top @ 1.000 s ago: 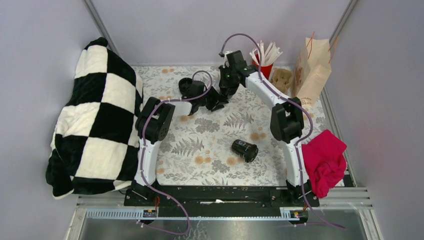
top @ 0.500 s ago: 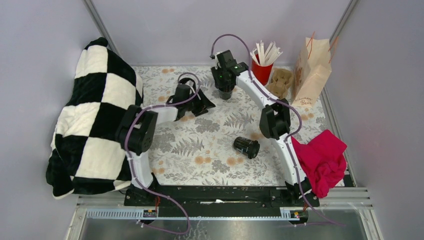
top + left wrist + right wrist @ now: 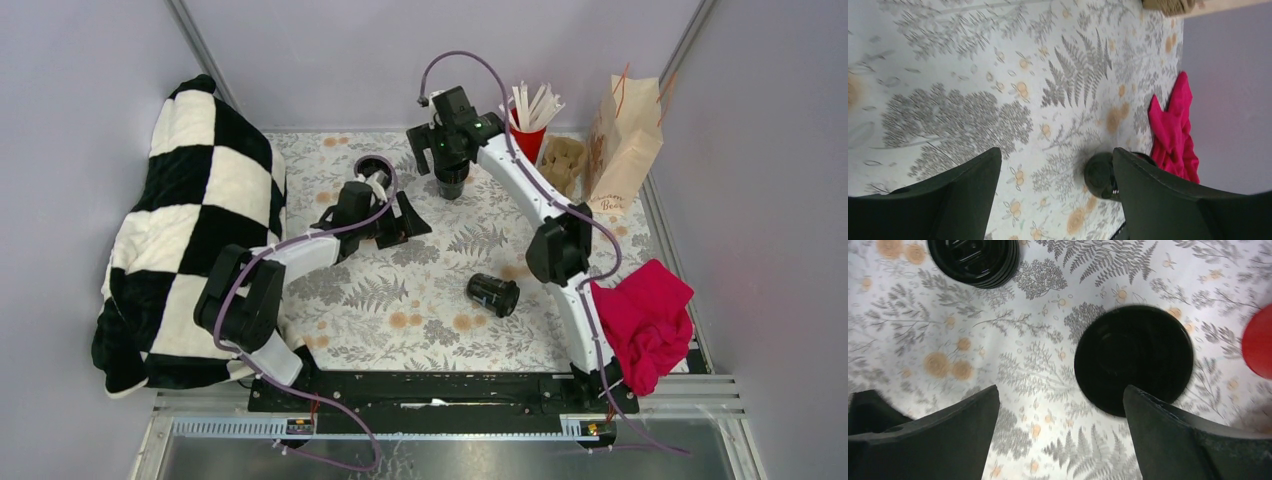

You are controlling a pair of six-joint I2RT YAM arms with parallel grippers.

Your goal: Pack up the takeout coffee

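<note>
The takeout coffee (image 3: 452,186) is a small black cup with no lid, standing upright at the back of the mat. Directly above it hangs my right gripper (image 3: 449,165), open. In the right wrist view my right gripper (image 3: 1060,395) has wide jaws and the cup stands just beyond the right finger, untouched. My left gripper (image 3: 408,218) is open and empty, left of the cup and nearer. Between my left gripper's (image 3: 1055,155) fingers there is mat and part of a cup lying on its side. The paper bag (image 3: 625,140) stands at the back right.
A second black cup (image 3: 490,294) (image 3: 1102,175) lies on its side mid-mat. A stack of black lids (image 3: 372,167) (image 3: 973,260) sits back left. A red cup of white sticks (image 3: 528,135) and a pulp carrier (image 3: 562,160) stand beside the bag. Red cloth (image 3: 650,320) lies right, a checkered blanket (image 3: 190,240) left.
Both grippers opened. The right one, shut before, now hangs open above the cup. The left arm pulled back, left and nearer.
</note>
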